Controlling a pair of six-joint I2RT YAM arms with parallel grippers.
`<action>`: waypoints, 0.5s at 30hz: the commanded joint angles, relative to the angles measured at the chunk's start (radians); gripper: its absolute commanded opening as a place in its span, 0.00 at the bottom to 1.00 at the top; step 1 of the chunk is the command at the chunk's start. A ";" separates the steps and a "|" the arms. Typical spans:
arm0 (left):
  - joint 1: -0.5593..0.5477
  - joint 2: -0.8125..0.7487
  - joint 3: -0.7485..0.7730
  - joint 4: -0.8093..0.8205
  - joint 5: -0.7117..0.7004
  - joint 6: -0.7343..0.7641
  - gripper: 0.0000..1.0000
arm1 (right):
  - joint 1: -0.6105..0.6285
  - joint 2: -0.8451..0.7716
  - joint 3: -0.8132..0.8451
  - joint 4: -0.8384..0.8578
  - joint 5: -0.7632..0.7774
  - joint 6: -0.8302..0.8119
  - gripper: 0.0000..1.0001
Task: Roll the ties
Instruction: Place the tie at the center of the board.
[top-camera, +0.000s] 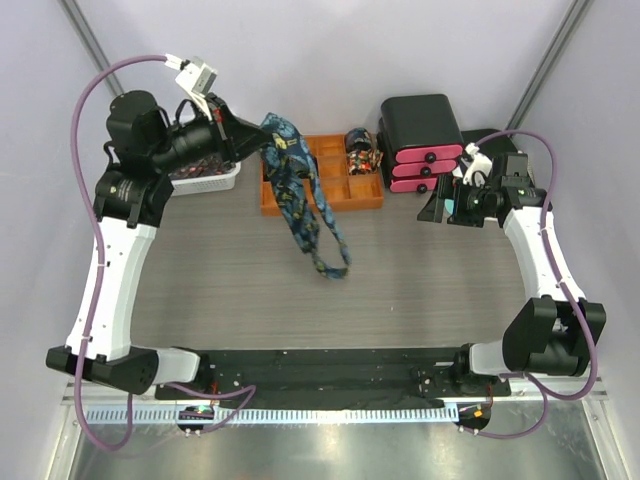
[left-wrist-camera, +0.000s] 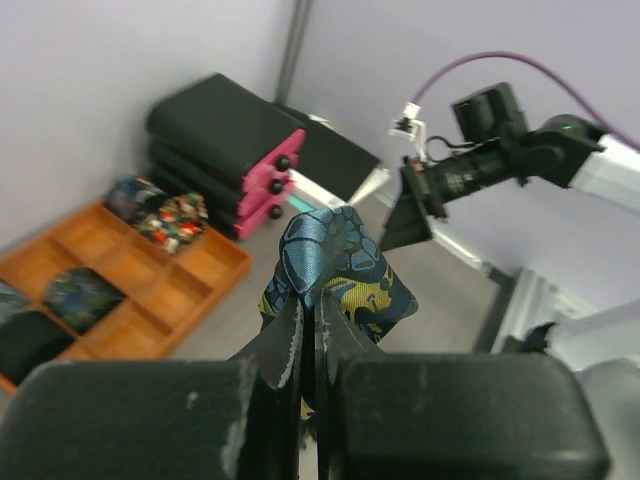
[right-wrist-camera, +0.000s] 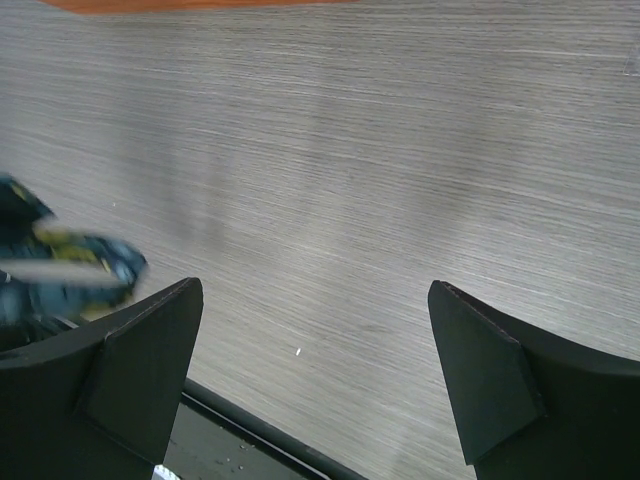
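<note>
The left gripper (left-wrist-camera: 310, 315) is clamped on a fold of the tie (left-wrist-camera: 335, 260). The top view shows the tie's length hanging before the orange tray (top-camera: 355, 207). The right gripper (right-wrist-camera: 315, 300) stands wide open, empty, over the table (right-wrist-camera: 400, 150).

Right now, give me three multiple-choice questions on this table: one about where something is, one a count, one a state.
1. The rolled ties sit in: A the orange tray; B a glass jar; C a cardboard box.
2. Pink drawer fronts in the stack: A two; B three; C four.
3. The left gripper is: A open; B shut on a tie; C shut on a pen.
Answers: A, rolls fill tray compartments; B, three stacked fronts show; B, its jaws pinch the blue patterned fabric.
</note>
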 joint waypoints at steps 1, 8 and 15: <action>0.021 -0.015 -0.028 0.104 0.155 -0.200 0.00 | -0.003 -0.013 0.045 0.013 -0.030 0.009 1.00; 0.277 -0.033 -0.404 -0.140 0.089 0.163 0.47 | -0.003 -0.005 0.024 0.005 -0.063 -0.005 1.00; 0.429 0.071 -0.421 -0.344 0.128 0.529 1.00 | -0.004 0.019 -0.024 0.001 -0.083 -0.035 1.00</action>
